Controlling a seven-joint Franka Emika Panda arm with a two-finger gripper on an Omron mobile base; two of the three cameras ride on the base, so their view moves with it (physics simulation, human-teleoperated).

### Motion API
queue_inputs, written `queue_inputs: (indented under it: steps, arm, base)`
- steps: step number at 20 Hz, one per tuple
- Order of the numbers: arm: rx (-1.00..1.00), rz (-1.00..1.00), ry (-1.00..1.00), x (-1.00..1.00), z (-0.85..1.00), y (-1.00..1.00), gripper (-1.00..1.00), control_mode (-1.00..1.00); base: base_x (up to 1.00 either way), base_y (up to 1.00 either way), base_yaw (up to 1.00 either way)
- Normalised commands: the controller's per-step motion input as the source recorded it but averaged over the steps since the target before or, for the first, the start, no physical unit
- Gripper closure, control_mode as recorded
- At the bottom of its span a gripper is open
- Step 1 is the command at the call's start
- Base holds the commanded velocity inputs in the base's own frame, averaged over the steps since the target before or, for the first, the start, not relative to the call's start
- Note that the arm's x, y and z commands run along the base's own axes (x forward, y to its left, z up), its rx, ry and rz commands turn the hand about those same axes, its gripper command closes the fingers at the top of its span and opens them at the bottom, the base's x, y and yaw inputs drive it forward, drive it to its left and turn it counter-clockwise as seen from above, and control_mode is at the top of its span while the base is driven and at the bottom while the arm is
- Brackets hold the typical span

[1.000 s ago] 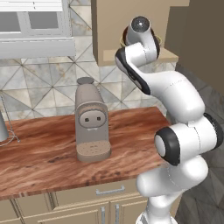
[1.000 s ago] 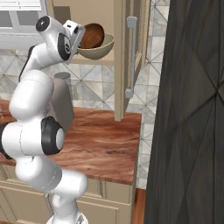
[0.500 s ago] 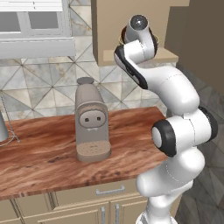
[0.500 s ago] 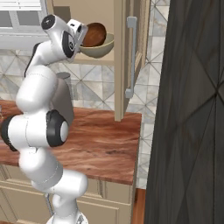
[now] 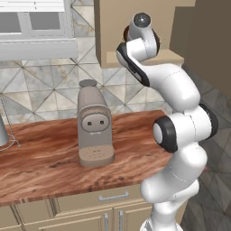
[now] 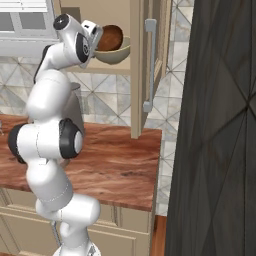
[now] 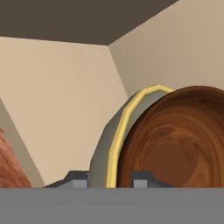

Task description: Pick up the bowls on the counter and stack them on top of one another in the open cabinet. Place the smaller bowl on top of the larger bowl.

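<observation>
The smaller bowl point(image 6: 111, 37), dark brown, lies tilted inside the larger bowl point(image 6: 116, 54), pale olive-yellow, which my gripper is moving into the open cabinet point(image 6: 107, 70). My gripper point(image 6: 98, 36) reaches in from the left and is shut on the larger bowl's near rim. In the hand view my gripper point(image 7: 110, 178) straddles that edge. The smaller bowl point(image 7: 175, 144) shows its mottled inside. The yellow rim of the larger bowl point(image 7: 114, 131) curves just outside it, against the cabinet's tan walls point(image 7: 61, 109). The counter point(image 5: 54, 158) lies below.
A taupe coffee machine point(image 5: 94, 124) stands mid-counter. The open cabinet door point(image 6: 139, 100) with its metal handle point(image 6: 148, 65) hangs just right of the bowls. A tall dark panel point(image 6: 215, 125) closes the right side. Beige drawers point(image 5: 108, 198) run under the counter.
The arm's upper links and elbow have shifted a little. The gripper and the bowls have moved up and deeper into the cabinet, and the grip is unchanged.
</observation>
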Motion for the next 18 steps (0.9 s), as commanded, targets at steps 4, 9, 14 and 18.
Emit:
queue_inputs:
  steps: [4,9,14,18]
  arm:
    - [0.0,0.02,0.02,0.23,0.0,-0.07,1.0,-1.0]
    - [0.0,0.02,0.02,0.23,-0.01,-0.07,1.0,-1.0]
    - [0.0,0.02,0.02,0.22,-0.11,-0.06,1.0,-1.0]
    - [-0.01,0.02,0.01,0.18,-0.17,-0.07,1.0,-1.0]
  base:
    - [0.0,0.0,0.0]
    - [0.0,0.0,0.0]
    - [0.0,0.0,0.0]
    - [0.0,0.0,0.0]
